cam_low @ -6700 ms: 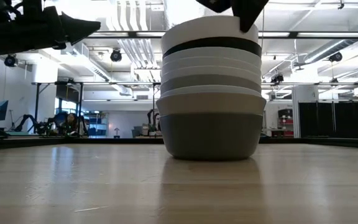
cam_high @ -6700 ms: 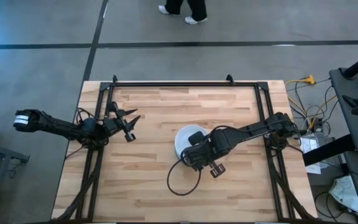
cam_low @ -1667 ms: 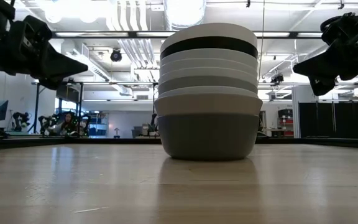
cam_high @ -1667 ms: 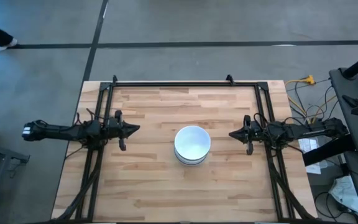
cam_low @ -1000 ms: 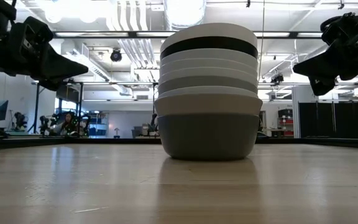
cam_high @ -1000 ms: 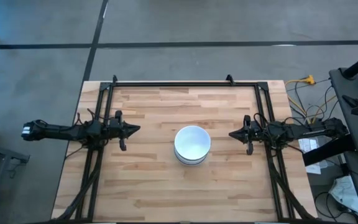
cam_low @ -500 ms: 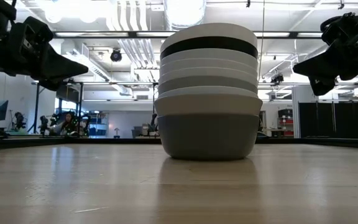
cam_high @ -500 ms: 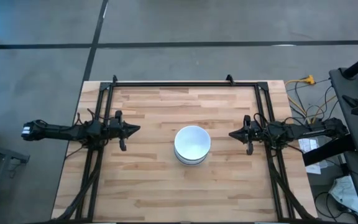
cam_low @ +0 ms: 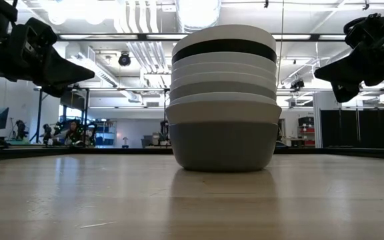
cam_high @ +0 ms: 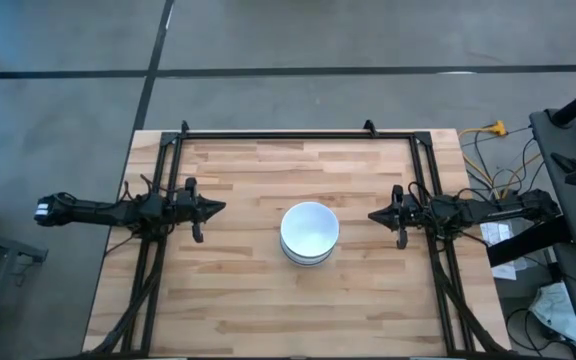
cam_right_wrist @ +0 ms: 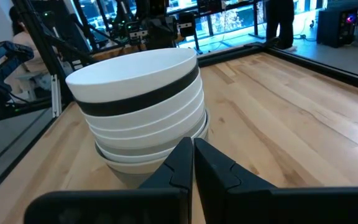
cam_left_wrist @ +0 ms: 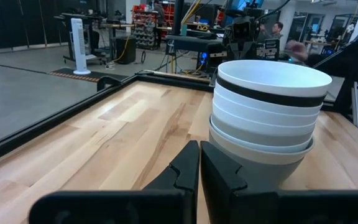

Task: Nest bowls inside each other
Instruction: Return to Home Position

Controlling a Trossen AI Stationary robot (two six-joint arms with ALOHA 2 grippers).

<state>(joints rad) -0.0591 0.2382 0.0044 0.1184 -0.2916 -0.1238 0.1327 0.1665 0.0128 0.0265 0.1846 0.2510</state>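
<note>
The stack of bowls [cam_high: 309, 232] is set near the middle of the wooden surface [cam_high: 238, 290], between the two arms. From above, little is shown but the inside of the uppermost white bowl [cam_low: 223, 32]; the bowls beneath it are almost wholly hidden, with only a sliver of lower rims seen at one edge. From table height the layers are shown as bands. A grey bowl [cam_low: 223, 143] is at the bottom and a black bowl [cam_low: 223, 49] lies just under the top one, with white and grey rims nested between them. The exact number of bowls cannot be made out, since each is sunk deep into the one below. Nothing is seen inside the top bowl.

The left pincer [cam_high: 219, 206] is held at the left edge of the surface, well apart from the stack and pointed toward it, its fingers [cam_left_wrist: 188, 163] pressed together on nothing. The right pincer [cam_high: 373, 214] is held likewise at the right edge, with its fingers [cam_right_wrist: 180, 160] brought together and nothing clamped between them.
</note>
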